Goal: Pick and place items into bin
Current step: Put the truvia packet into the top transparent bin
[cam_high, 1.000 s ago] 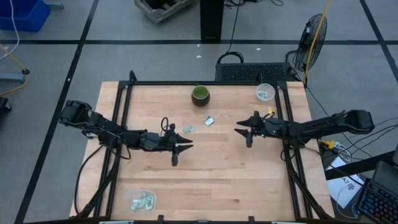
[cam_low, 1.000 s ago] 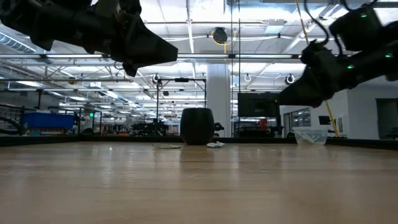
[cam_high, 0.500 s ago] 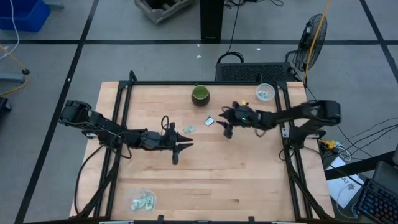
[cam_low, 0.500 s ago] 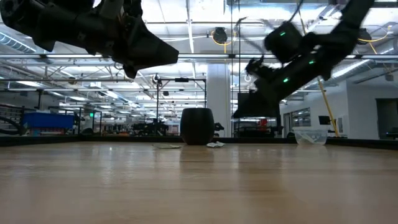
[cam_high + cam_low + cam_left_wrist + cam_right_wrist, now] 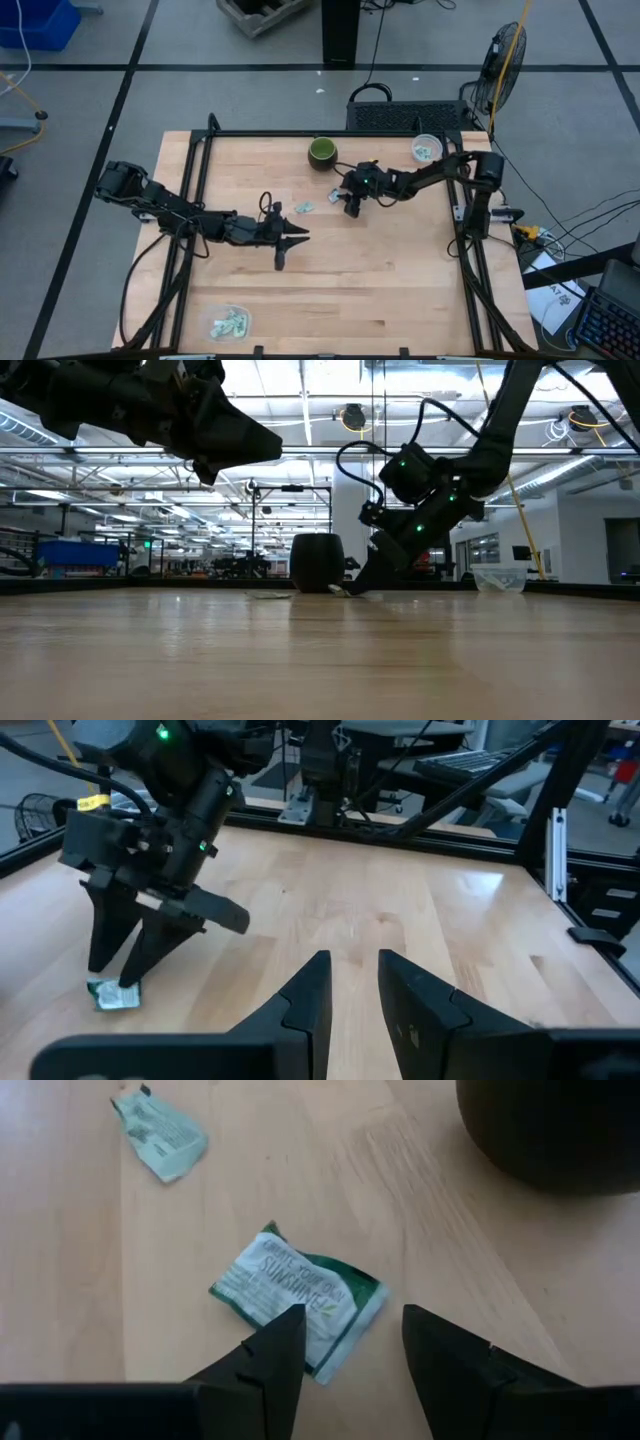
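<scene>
Packet (image 5: 298,1305) lay flat on the table (image 5: 400,280) beside the dark bowl (image 5: 322,152), directly beneath the right gripper (image 5: 345,1342), whose fingers stood apart; pinching its raised edge squarely looked wisest, while the left gripper (image 5: 283,241) waited, fingers narrowly parted

The desk (image 5: 380,280) is made of pale, smooth wood. The packet (image 5: 300,1300) is wrapped in glossy, crinkled film. Matt dark plastic forms the right pincer (image 5: 345,1345).

One green-and-white packet (image 5: 298,1300) lay flat just in front of the dark green bowl (image 5: 322,152). A second, crumpled packet (image 5: 160,1134) lay flat farther from the bowl, well apart from the first.
</scene>
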Action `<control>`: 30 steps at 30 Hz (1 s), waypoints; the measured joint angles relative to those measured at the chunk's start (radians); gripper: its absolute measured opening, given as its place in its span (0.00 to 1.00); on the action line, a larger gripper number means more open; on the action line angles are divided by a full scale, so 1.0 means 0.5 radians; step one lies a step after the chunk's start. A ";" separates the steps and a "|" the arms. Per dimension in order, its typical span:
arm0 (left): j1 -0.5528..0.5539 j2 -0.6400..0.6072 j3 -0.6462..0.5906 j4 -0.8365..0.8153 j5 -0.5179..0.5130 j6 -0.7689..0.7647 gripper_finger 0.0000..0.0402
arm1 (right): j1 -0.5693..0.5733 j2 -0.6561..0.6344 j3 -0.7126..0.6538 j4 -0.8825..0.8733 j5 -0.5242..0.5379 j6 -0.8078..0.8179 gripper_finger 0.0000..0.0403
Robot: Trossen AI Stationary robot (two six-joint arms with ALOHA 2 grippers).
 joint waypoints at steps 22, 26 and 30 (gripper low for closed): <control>0.005 0.000 0.000 -0.022 -0.019 -0.030 0.22 | 0.166 0.037 0.011 -0.103 -0.002 0.044 0.01; 0.005 0.000 -0.002 -0.051 -0.019 -0.037 0.22 | 0.238 -0.040 0.002 -0.145 -0.002 0.040 0.02; 0.005 0.000 -0.002 -0.066 -0.019 -0.054 0.22 | 0.323 -0.209 -0.032 -0.232 0.116 0.028 0.00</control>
